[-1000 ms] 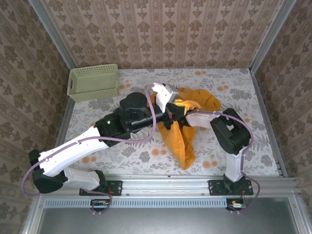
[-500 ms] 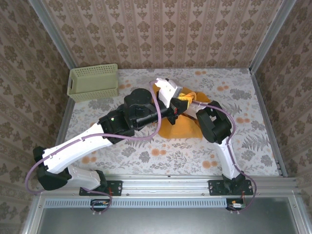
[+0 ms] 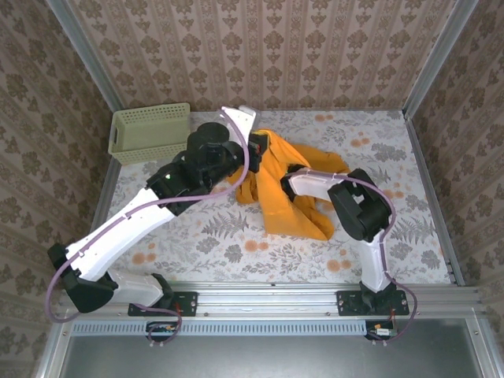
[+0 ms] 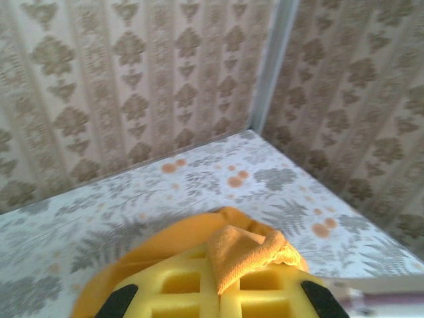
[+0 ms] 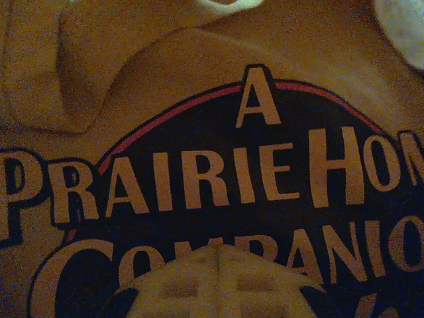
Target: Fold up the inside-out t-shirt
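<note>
The orange-yellow t-shirt (image 3: 293,214) lies crumpled in the middle of the table, one edge lifted at the back. My left gripper (image 3: 257,152) is shut on that raised edge, and in the left wrist view a fold of the t-shirt (image 4: 246,252) pokes out between the yellow pads of the left gripper (image 4: 225,286). My right gripper (image 3: 288,186) is buried in the cloth. In the right wrist view the right gripper (image 5: 218,268) has its pads closed on a thin layer of the cloth, close against the t-shirt's dark printed lettering (image 5: 199,159).
A pale green lattice basket (image 3: 150,132) stands at the back left by the wall. Patterned walls close the table on three sides, and a metal rail (image 3: 276,293) runs along the near edge.
My left gripper has pulled the t-shirt edge back and to the left, and the bunched cloth has spread toward the front right. The right gripper has gone from open to shut.
</note>
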Robot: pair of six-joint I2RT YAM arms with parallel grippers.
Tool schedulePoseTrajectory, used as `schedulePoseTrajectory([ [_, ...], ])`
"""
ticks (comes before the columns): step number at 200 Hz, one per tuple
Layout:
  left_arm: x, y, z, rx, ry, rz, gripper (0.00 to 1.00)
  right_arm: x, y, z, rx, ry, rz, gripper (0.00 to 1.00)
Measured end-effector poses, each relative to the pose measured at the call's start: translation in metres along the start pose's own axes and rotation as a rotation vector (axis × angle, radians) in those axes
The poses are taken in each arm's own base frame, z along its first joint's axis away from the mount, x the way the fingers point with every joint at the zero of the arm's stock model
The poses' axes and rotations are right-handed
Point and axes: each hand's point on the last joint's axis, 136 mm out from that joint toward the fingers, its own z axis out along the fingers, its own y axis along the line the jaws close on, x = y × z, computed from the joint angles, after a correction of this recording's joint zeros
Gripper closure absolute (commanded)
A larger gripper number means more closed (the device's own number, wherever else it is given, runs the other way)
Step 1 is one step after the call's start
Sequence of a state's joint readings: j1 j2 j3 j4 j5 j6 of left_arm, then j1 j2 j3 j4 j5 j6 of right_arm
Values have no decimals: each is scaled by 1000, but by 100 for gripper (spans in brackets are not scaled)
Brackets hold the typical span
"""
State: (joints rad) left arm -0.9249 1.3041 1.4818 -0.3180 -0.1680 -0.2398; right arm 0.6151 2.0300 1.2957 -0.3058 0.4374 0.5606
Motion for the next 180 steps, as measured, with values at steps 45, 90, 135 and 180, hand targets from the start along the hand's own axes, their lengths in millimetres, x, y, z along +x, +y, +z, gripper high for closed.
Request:
schedulePoseTrajectory([
  [45, 6, 69, 1, -168, 39, -67, 100, 35, 16, -40, -129, -47, -104, 100],
  [90, 24, 125, 0, -289, 82, -146, 100, 41, 26, -76, -227, -141, -129, 100],
  [135, 52, 147, 4, -318, 147, -200, 100, 56, 15, -80, -240, -155, -125, 100],
  [180, 72, 164, 11, -347, 192, -234, 100, 50, 19, -94, -280, -208, -112, 100],
])
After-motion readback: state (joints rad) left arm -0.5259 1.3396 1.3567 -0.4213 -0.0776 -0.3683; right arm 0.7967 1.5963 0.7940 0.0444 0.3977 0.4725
